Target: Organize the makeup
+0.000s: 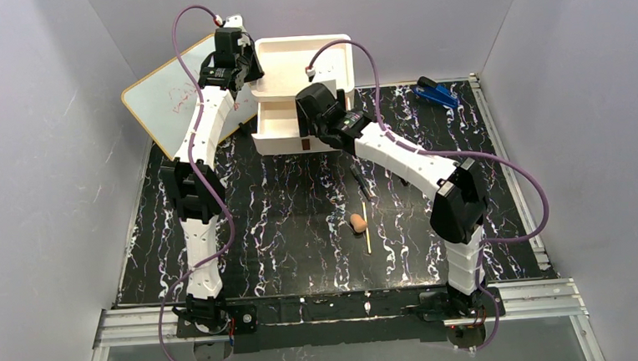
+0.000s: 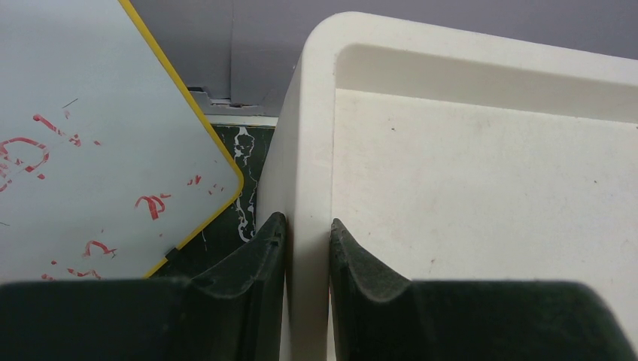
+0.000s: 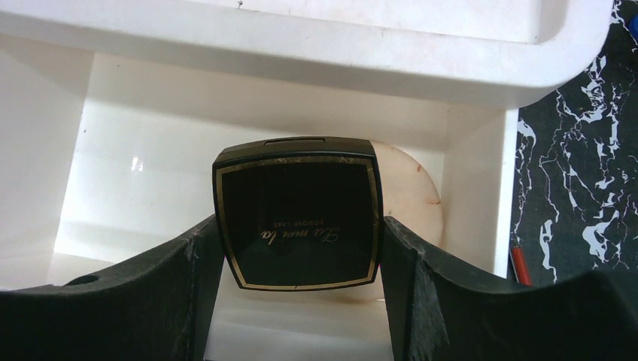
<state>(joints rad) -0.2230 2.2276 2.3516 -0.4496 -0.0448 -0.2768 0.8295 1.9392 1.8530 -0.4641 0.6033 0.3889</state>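
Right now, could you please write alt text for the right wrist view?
The right gripper holds a black gold-rimmed compact at the open drawer of a white drawer box. A round pinkish disc lies inside, behind the compact; dark marbled table shows at right.

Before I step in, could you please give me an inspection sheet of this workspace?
Surface: black white-veined tabletop, flat.
Job's things: black gold-rimmed square compact at open drawer, round pinkish disc behind it; tan egg-shaped sponge, thin yellow stick, dark pencil loose on tabletop.
Clutter: blue clip, yellow-edged whiteboard.
Grippers: left gripper shut on white drawer box wall; right gripper shut on compact.
Cables: purple cables looping above both arms.
Surroundings: plain grey walls.
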